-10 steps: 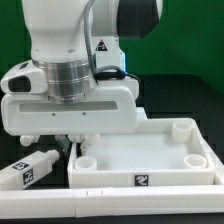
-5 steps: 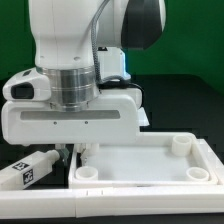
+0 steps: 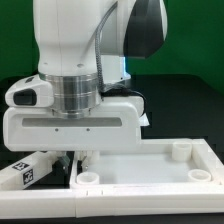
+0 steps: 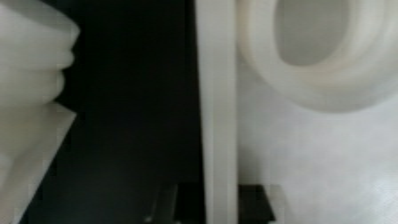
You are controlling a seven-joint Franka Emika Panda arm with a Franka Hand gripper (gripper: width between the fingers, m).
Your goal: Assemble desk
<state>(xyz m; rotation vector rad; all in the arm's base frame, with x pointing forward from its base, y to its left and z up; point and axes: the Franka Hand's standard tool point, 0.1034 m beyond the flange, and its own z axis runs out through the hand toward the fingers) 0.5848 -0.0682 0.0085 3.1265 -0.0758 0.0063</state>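
The desk top (image 3: 140, 165) is a white tray with a raised rim, lying flat on the black table. Round corner holes (image 3: 180, 150) show in its corners. My gripper (image 3: 75, 157) reaches down under the broad white hand and is shut on the top's rim at the exterior view's left. In the wrist view the rim (image 4: 214, 90) runs as a thin white strip between my gripper's (image 4: 217, 205) two dark fingers, with a corner hole (image 4: 320, 50) beside it. One leg (image 3: 25, 170) with a black-and-white tag lies just beyond the top's edge at the exterior view's left; a white shape, probably that leg (image 4: 27, 110), is blurred in the wrist view.
A long white bar (image 3: 110, 202) runs along the front of the exterior view, right against the desk top's near rim. The big white arm (image 3: 75, 50) fills the upper half of that view and hides the table behind it.
My hand has come lower and nearer in the exterior view, with the desk top being lowered behind the front bar. The tag on its near rim is now hidden. The leg has barely moved.
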